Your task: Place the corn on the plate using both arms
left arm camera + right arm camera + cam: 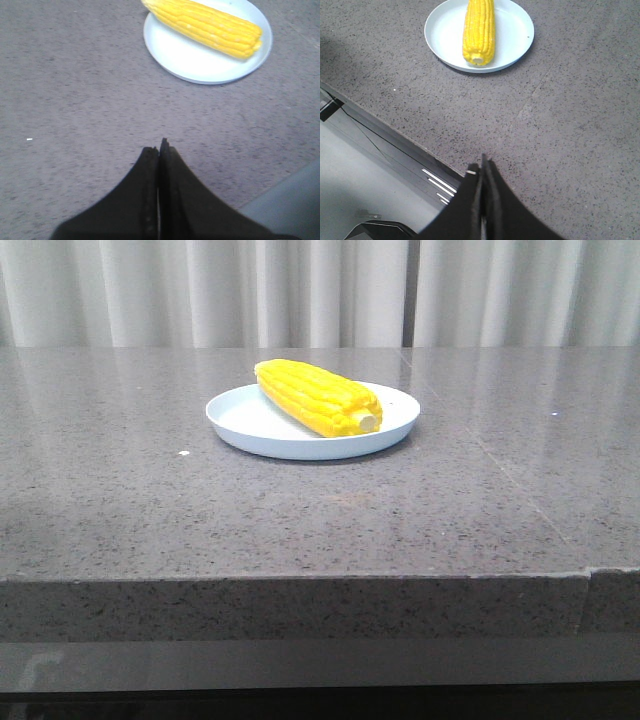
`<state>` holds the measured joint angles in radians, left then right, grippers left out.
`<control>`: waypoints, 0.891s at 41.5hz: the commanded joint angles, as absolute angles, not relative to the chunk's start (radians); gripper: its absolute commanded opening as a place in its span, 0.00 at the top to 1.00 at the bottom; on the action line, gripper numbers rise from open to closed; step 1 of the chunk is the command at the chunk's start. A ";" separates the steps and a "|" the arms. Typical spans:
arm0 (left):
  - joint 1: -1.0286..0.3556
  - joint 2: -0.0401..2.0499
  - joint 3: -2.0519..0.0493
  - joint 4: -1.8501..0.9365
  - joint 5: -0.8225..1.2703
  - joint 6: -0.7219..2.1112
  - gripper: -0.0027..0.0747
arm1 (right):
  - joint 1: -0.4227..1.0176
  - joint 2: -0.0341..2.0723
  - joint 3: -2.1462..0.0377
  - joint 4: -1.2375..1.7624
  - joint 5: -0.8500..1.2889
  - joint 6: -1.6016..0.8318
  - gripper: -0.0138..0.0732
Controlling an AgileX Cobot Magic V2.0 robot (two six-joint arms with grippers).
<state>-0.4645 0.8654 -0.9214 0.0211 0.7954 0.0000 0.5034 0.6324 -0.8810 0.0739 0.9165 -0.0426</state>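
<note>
Left wrist view: the left gripper (160, 146) is hanging over bare table (75, 100) with its fingers pressed together, pinching nothing, well apart from the plate.
Right wrist view: the right gripper (483, 167) is hovering near the table's front edge, fingers likewise pressed together and gripping nothing.
Step in hand: judging by the layout, placing looks complete; both arms are standing clear, so doing it well now means keeping them away from the plate and not nudging the rim.
Plate: the plate (240, 420) is sitting mid-table, slightly toward the far side.
Contents: the corn (315, 395) is lying diagonally across it, pale stub end pointing near-right, tapered tip reaching the far-left rim.
</note>
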 commanded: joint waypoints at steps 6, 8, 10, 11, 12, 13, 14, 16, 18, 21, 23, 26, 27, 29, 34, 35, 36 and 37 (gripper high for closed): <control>-0.322 0.690 -0.835 0.063 0.616 -0.006 0.99 | 0.501 0.631 -0.903 0.066 0.857 -0.048 0.92; -0.284 0.641 -0.790 0.054 0.573 -0.006 0.99 | 0.501 0.631 -0.903 0.066 0.857 -0.048 0.92; -0.246 0.597 -0.741 0.040 0.531 -0.006 0.99 | 0.501 0.631 -0.903 0.066 0.857 -0.048 0.92; -0.230 0.567 -0.719 0.029 0.513 -0.006 0.99 | 0.501 0.631 -0.903 0.066 0.857 -0.048 0.92; -0.208 0.544 -0.689 0.023 0.488 -0.006 0.99 | 0.501 0.631 -0.903 0.066 0.857 -0.048 0.92; -0.193 0.513 -0.666 0.013 0.469 -0.006 0.99 | 0.501 0.631 -0.903 0.066 0.857 -0.048 0.92; -0.172 0.490 -0.635 0.006 0.446 -0.006 0.99 | 0.501 0.631 -0.903 0.066 0.857 -0.048 0.92; -0.136 0.429 -0.579 -0.006 0.408 -0.006 0.99 | 0.501 0.631 -0.903 0.066 0.857 -0.048 0.92; -0.105 0.383 -0.532 -0.013 0.377 -0.006 0.99 | 0.501 0.631 -0.903 0.066 0.857 -0.048 0.92; -0.059 0.303 -0.447 -0.013 0.337 -0.006 0.99 | 0.501 0.631 -0.903 0.066 0.857 -0.048 0.92; -0.038 0.260 -0.395 -0.013 0.308 -0.006 0.99 | 0.501 0.631 -0.903 0.066 0.857 -0.048 0.92; -0.015 0.183 -0.325 -0.015 0.269 -0.006 0.99 | 0.501 0.631 -0.903 0.066 0.857 -0.048 0.92; -0.007 0.162 -0.299 -0.014 0.256 -0.006 0.99 | 0.501 0.631 -0.903 0.066 0.857 -0.048 0.92; 0.003 0.111 -0.256 -0.014 0.233 -0.006 0.99 | 0.501 0.631 -0.903 0.066 0.857 -0.048 0.92; 0.018 0.015 -0.158 -0.014 0.170 -0.006 0.99 | 0.501 0.631 -0.903 0.066 0.857 -0.048 0.92; 0.017 0.000 -0.136 -0.014 0.152 -0.006 0.99 | 0.501 0.631 -0.903 0.066 0.857 -0.048 0.92; 0.017 -0.018 -0.119 -0.014 0.136 -0.006 0.99 | 0.501 0.631 -0.903 0.066 0.857 -0.048 0.92; 0.017 -0.029 -0.095 -0.014 0.115 -0.006 0.99 | 0.501 0.631 -0.903 0.066 0.857 -0.048 0.92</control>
